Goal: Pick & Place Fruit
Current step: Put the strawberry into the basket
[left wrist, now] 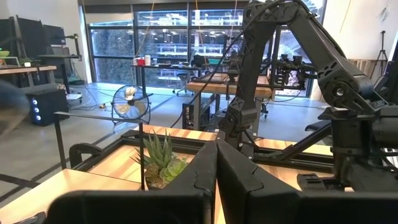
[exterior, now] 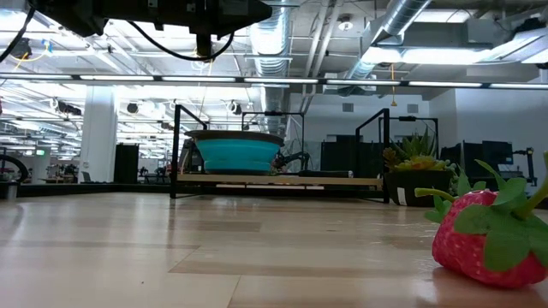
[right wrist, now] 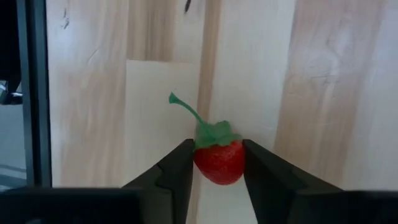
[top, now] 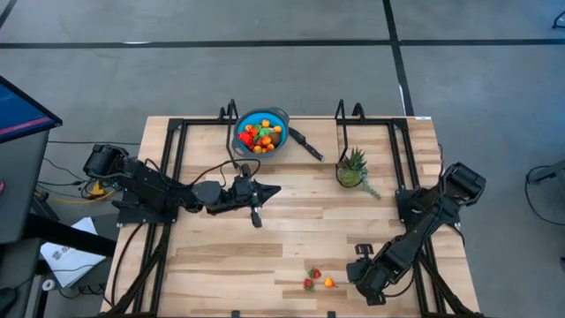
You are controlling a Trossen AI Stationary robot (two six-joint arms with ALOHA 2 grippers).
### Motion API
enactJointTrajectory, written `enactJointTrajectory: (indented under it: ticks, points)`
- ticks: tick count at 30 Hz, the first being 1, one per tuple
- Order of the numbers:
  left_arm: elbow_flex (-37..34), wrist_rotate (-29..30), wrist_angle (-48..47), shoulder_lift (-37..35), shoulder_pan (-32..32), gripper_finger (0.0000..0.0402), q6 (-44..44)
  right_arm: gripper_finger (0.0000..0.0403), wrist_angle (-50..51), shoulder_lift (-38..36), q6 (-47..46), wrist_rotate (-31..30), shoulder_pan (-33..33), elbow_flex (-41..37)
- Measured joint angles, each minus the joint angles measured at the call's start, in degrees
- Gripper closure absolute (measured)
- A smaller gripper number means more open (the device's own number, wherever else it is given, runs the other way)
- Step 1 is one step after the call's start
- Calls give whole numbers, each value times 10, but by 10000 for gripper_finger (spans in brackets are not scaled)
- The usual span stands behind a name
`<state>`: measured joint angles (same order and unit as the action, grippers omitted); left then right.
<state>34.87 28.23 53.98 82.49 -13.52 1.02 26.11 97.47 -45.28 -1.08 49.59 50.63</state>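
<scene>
Fruit is split between two places: a pile fills the blue bowl (top: 261, 132) at the tabletop's (top: 291, 221) far edge, and loose pieces lie near the front edge. Left claw (top: 257, 218) hangs mid-tabletop, fingers pressed together, empty. Right claw (right wrist: 215, 163) brackets a red strawberry (right wrist: 217, 158), fingers touching both sides.

Blue bowl (top: 261, 119) with black handle (top: 308, 145) at far table edge, beyond left claw; spiky green potted plant (top: 352, 168) to its right, well apart from right claw; wooden table (top: 291, 221) underneath; fan (left wrist: 129, 102) in room
</scene>
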Motion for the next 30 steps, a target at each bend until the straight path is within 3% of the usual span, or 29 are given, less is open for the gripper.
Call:
enactJointTrajectory:
  ticks: [7,30]
  points:
    - [0,0,0,0,0,398,0,310,0,-1,-3,2,0,2]
    - [0,0,-2,0,0,398,0,327,37,0,2,-2,0,21]
